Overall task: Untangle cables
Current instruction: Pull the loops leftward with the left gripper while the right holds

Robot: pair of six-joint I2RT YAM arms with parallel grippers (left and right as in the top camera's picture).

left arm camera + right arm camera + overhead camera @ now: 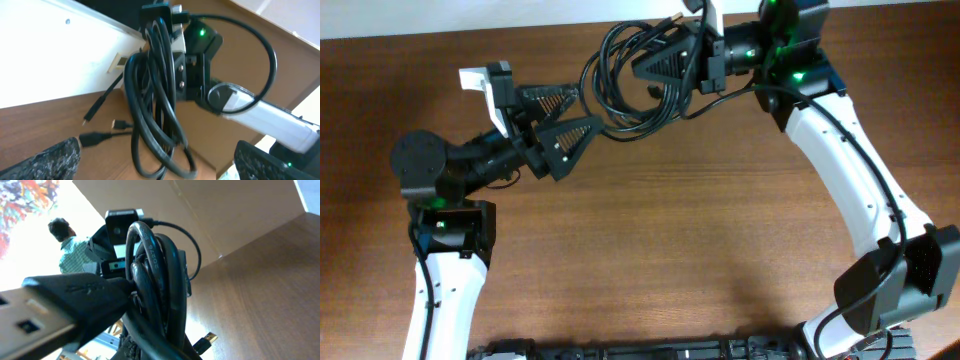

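The cables (625, 85) are a bundle of looped black cords at the table's back middle. My right gripper (658, 58) is shut on the top of the bundle and holds it up. In the right wrist view the cables (160, 280) fill the middle of the frame and hide my fingers, with a large USB plug (55, 312) close to the camera. My left gripper (588, 108) is open just left of the bundle. In the left wrist view the hanging loops (157, 125) dip between my two open fingers (160, 167). Loose plugs (95, 137) hang from the bundle.
The wooden table (700, 230) stretches out in front of both arms. A white wall panel (55, 55) borders the table's back edge. A small gold-tipped plug (205, 341) hangs from the bundle.
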